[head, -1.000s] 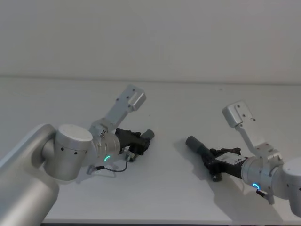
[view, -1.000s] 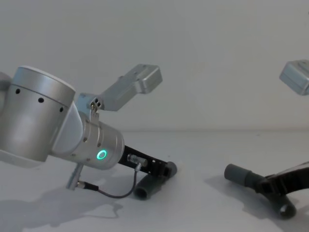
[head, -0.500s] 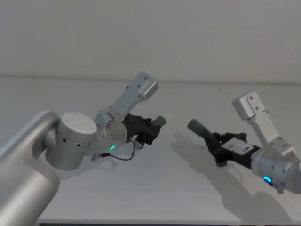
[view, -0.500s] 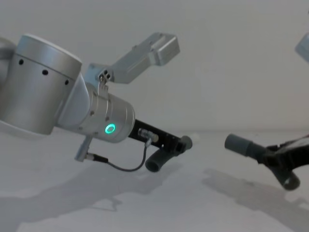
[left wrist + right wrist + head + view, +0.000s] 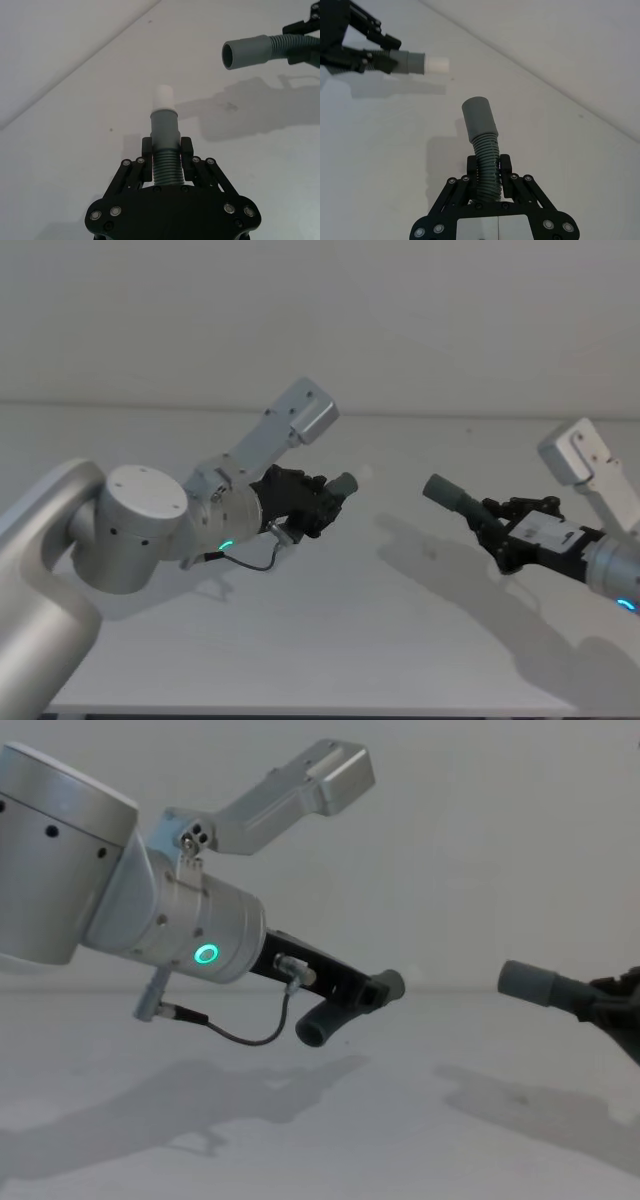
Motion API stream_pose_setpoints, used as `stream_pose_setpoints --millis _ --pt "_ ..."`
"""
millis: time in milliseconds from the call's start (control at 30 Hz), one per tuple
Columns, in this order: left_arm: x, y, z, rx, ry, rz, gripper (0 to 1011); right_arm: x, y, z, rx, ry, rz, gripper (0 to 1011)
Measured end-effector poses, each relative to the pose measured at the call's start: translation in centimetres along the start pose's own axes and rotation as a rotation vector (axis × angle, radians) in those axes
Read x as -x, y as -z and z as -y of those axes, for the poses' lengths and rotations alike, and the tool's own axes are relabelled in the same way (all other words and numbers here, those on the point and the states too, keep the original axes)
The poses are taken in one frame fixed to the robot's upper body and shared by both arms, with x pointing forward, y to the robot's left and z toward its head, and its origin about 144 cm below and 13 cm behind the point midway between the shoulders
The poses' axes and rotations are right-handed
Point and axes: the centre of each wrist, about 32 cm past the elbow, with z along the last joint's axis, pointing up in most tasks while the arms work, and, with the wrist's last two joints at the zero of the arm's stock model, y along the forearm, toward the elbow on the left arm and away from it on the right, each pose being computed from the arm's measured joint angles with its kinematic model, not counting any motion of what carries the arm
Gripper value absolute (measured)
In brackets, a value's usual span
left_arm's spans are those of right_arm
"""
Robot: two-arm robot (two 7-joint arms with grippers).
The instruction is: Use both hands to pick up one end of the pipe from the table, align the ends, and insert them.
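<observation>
While both pieces hang above the desk (image 5: 330, 640), I see my left hand (image 5: 167, 149) clamping the short elbow (image 5: 164, 125) and my right hand (image 5: 489, 164) clamping the ribbed bend (image 5: 487, 149), white tip (image 5: 163, 96) facing cuff (image 5: 478, 116), well apart.

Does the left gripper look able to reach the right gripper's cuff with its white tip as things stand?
Probably yes: the left gripper holds the short pipe and the right gripper the long pipe above the table, with nothing between white tip and cuff.
</observation>
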Motion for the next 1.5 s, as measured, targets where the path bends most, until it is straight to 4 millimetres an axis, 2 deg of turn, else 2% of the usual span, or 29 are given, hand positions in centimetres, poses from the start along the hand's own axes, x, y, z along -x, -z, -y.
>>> stream_pose_setpoints --millis 333,700,1500 --pt "-1.1 0.5 -1.5 0.035 0.075 0.06 323 -2.5 1.1 1.7 -0.01 -0.08 0.078 268" --pt "-2.4 1.1 -2.8 0.066 0.175 0.126 323 -3.9 1.6 2.4 -0.036 -0.176 0.118 268" --pt "-3.7 1.1 -3.7 0.052 0.293 0.225 323 -4.7 0.4 2.6 -0.099 -0.384 0.148 268"
